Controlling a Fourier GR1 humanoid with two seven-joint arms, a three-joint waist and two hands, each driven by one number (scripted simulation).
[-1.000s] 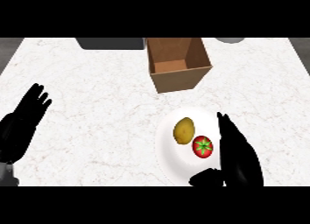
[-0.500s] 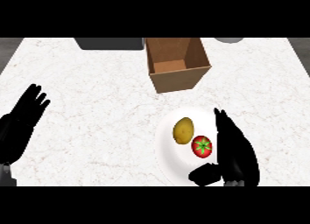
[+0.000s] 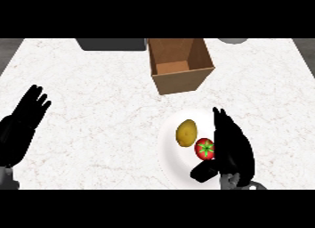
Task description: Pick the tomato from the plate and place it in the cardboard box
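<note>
A red tomato [image 3: 205, 149] with a green stem lies on a white plate [image 3: 173, 151], right of a yellow-brown potato [image 3: 186, 132]. My right hand [image 3: 232, 147] is open, its straight fingers lying along the tomato's right side with the thumb [image 3: 203, 171] below it; whether it touches the tomato is unclear. The open cardboard box [image 3: 179, 64] stands farther back, above the plate. My left hand [image 3: 19, 127] rests open at the left edge, fingers up.
A dark grey object [image 3: 111, 43] sits at the counter's back, left of the box. A grey round item [image 3: 234, 40] shows at the back right. The white marbled counter [image 3: 101, 107] spreads between the hands.
My right hand has slid a little left and closer to the tomato. The left hand has hardly moved.
</note>
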